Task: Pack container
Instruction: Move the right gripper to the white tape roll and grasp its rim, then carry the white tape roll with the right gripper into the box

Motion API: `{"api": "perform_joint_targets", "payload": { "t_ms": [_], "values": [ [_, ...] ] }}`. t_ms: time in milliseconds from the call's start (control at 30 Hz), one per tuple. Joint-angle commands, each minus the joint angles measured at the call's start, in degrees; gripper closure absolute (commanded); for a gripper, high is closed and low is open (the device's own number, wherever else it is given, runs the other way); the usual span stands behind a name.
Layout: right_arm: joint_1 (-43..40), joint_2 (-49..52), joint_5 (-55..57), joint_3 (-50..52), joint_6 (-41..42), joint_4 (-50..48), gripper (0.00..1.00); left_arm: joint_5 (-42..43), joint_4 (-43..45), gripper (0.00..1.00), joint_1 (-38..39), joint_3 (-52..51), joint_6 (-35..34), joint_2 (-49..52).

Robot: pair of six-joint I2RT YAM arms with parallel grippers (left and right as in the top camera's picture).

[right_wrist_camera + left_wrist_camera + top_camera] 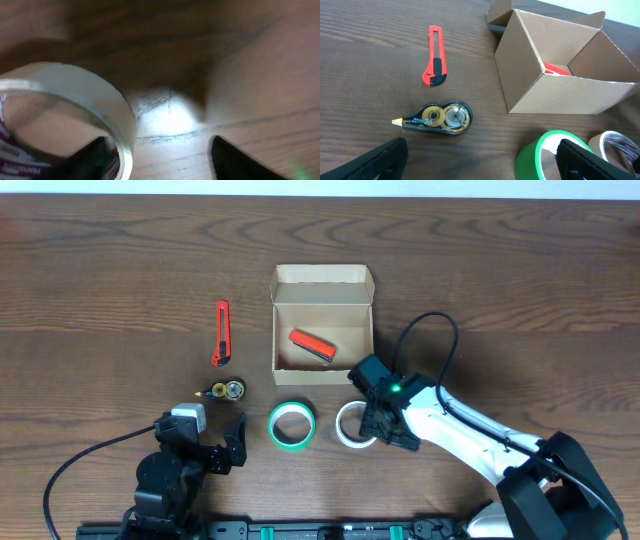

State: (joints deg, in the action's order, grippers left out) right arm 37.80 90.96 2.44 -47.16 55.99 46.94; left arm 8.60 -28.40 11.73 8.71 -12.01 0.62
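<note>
The box point(322, 290) sat open on the bench point(520, 290) with its lid folded back, and a red item point(312, 345) already lay inside it. Just outside the box's near wall, by its right corner, the right end effector point(159, 142) was low over the white tape roll point(343, 425). It was released, with one finger apparently inside the ring and the other outside it, so the roll's wall stood between them, ungripped. The main risk was probably a thin, off-centre pinch. A bite on the smooth wall so near its edge could let the roll swing or slip out on the lift. A dangling roll might then catch the box's near wall and shove the light cardboard away or tip it. If the fingers closed unevenly, they might nudge the white roll into the green tape roll point(272, 425) beside it. The left end effector point(482, 147) rested released, well off the box's near left corner, short of the correction tape point(228, 390) and the box cutter point(221, 333), out of the way.
</note>
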Motion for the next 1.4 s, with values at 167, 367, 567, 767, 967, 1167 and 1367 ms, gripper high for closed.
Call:
{"api": "perform_joint_targets", "payload": {
  "t_ms": [167, 367, 567, 767, 967, 1167, 1367],
  "values": [
    [0.55, 0.68, 0.81, 0.42, 1.01, -1.49, 0.92, -0.22, 0.13, 0.05, 0.20, -0.79, 0.37, -0.37],
    [0.52, 0.76, 1.62, 0.46, 0.98, -1.49, 0.99, -0.22, 0.13, 0.05, 0.20, -0.79, 0.37, -0.37],
    [0.52, -2.19, 1.64, -0.15, 0.98, 4.35, 0.99, -0.22, 0.13, 0.05, 0.20, -0.79, 0.37, -0.37],
    [0.55, -12.31, 1.64, -2.86, -0.20, 11.39, 0.99, -0.22, 0.13, 0.05, 0.20, -0.79, 0.35, -0.37],
    [0.37, -20.13, 2.95, -10.54, -14.97, 13.11, 0.99, -0.22, 0.13, 0.05, 0.20, -0.79, 0.37, -0.37],
    [-1.92, -16.98, 6.19, -21.03, -34.32, 12.55, 0.99, -0.22, 0.13, 0.05, 0.20, -0.79, 0.37, -0.37],
    [-5.14, -6.14, 6.36, -31.10, -54.88, 9.46, 0.99, -0.22, 0.13, 0.05, 0.20, -0.79, 0.37, -0.37]
  ]
}}
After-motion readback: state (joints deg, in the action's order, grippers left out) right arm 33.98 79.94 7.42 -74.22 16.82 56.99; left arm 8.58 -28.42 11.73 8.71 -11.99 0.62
